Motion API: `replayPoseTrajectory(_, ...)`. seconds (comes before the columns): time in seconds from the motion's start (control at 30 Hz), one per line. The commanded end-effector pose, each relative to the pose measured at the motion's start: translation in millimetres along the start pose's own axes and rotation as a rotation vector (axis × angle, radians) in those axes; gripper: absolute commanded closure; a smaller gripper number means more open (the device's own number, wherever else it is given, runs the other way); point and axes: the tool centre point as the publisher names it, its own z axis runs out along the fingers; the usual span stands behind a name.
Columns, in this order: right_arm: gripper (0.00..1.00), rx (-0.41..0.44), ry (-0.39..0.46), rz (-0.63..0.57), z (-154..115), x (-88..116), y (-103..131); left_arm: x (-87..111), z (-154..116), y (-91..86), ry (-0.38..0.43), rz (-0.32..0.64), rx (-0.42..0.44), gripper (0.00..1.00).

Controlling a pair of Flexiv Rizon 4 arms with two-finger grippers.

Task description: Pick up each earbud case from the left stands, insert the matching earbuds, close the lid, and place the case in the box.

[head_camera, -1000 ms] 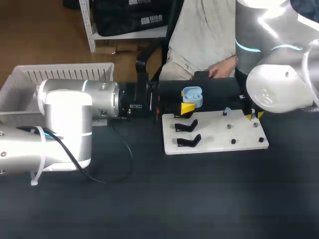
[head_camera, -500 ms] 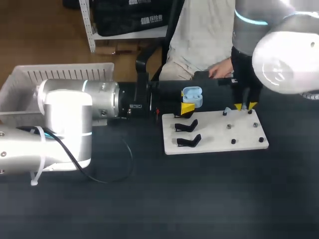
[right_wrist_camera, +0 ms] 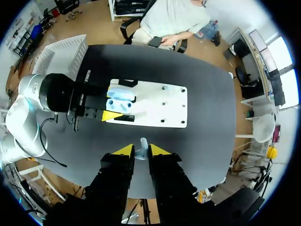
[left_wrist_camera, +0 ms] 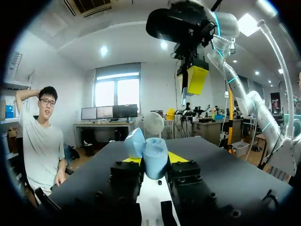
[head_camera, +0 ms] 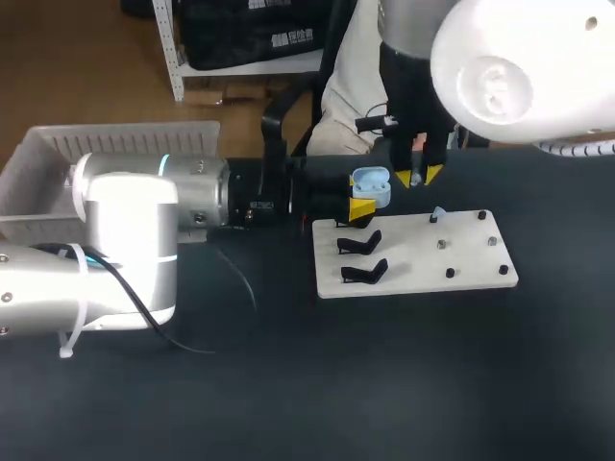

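Observation:
My left gripper is shut on a light-blue earbud case, held upright with its lid open just behind the white board. In the left wrist view the case sits between the yellow fingertips. My right gripper hangs just right of the case and above it, shut on a small pale-blue earbud. In the right wrist view that earbud is pinched between the yellow tips, high over the board and the case. Another earbud stands on the board.
Three black stands sit on the board's left part, and small dark pegs dot its right part. A white basket stands at the table's far left, behind my left arm. A black cable loops over the dark tabletop.
My right arm has risen from the board's right pegs and swung left to beside the open case, with the earbud in its fingers. The left arm and the case have not moved.

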Motion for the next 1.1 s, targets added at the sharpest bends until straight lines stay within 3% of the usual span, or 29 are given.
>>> replayPoseTrajectory(0.03, 1.00, 0.005, 0.003, 0.002, 0, -2, 2, 0.2, 1, 0.6, -0.001, 0.000, -0.001, 1.00)
replayPoseTrajectory(0.37, 1.00, 0.013, 0.005, 0.012, 2, -3, 5, 0.2, 1, 0.6, -0.001, 0.000, -0.001, 1.00)
replayPoseTrajectory(0.5, 1.00, 0.062, 0.071, 0.164, 11, -17, 11, 0.2, 1, 0.6, -0.001, 0.000, -0.001, 1.00)
replayPoseTrajectory(0.73, 1.00, 0.004, 0.117, 0.378, 4, -39, 24, 0.2, 1, 0.6, -0.001, 0.000, -0.001, 1.00)
replayPoseTrajectory(0.87, 1.00, -0.010, 0.160, 0.447, 5, -41, 25, 0.2, 1, 0.6, -0.001, 0.000, -0.001, 1.00)
replayPoseTrajectory(1.1, 1.00, -0.017, 0.174, 0.453, 8, -38, 24, 0.2, 1, 0.6, -0.001, 0.000, -0.001, 1.00)
